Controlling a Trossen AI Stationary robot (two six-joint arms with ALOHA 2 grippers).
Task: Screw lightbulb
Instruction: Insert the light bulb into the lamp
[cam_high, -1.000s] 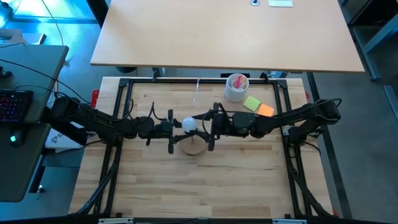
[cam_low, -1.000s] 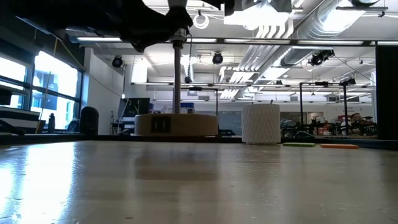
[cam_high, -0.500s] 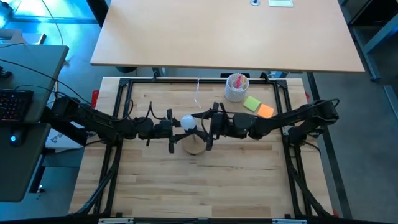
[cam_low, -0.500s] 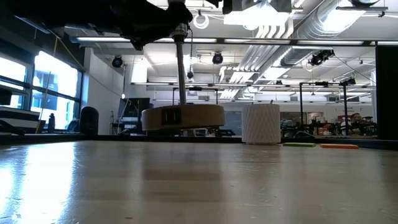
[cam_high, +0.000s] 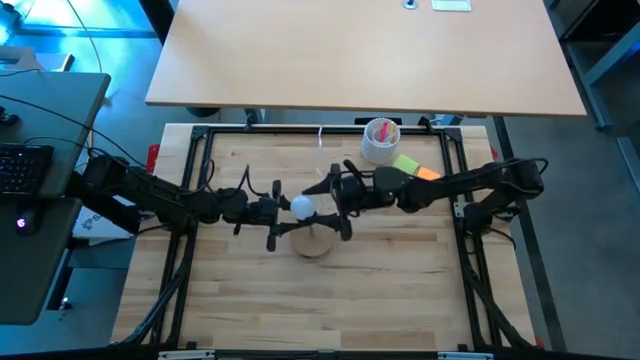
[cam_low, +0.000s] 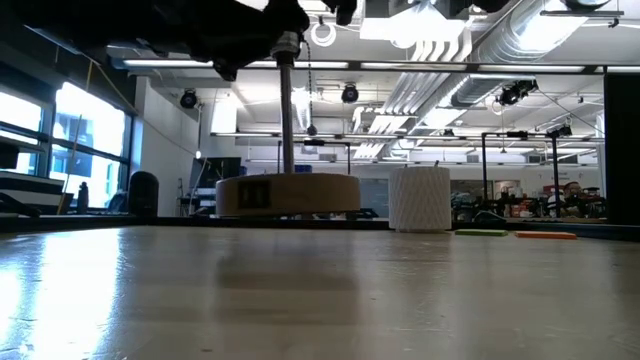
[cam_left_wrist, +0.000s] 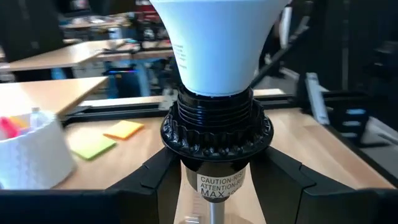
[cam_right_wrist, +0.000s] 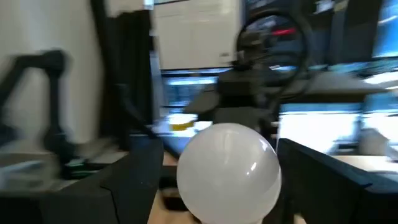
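The white lightbulb (cam_high: 300, 207) (cam_left_wrist: 217, 43) sits upright in a black ribbed lamp socket (cam_left_wrist: 217, 130). The socket tops a thin metal rod (cam_low: 286, 110) that rises from a round wooden disc stand (cam_high: 315, 243) (cam_low: 288, 195). My left gripper (cam_high: 272, 212) comes in level from the table's left and is shut on the socket. My right gripper (cam_high: 335, 205) (cam_right_wrist: 227, 180) comes in level from the right and is open. Its fingers stand on either side of the bulb's globe (cam_right_wrist: 227, 171). The stand hangs slightly tilted. My left gripper pinches the socket's smooth lower barrel (cam_left_wrist: 219, 182), just under the ribbed collar, between its two fingers (cam_left_wrist: 155, 183). The fingers come level from the table's left. The socket stands upright with the bulb above and the rod and stand below.
A white ribbed cup (cam_high: 380, 140) (cam_low: 418, 198) with pink contents stands at the far right. Beside it lie a green sticky pad (cam_high: 405, 165) and an orange one (cam_high: 428, 175). Black frame rails (cam_high: 195, 180) border the wooden table.
My right gripper has opened and let go of the bulb, and its wrist has swung a little toward the far edge. Half a second ago the wooden stand hung tilted; now it is nearly level again and turned slightly about its rod.
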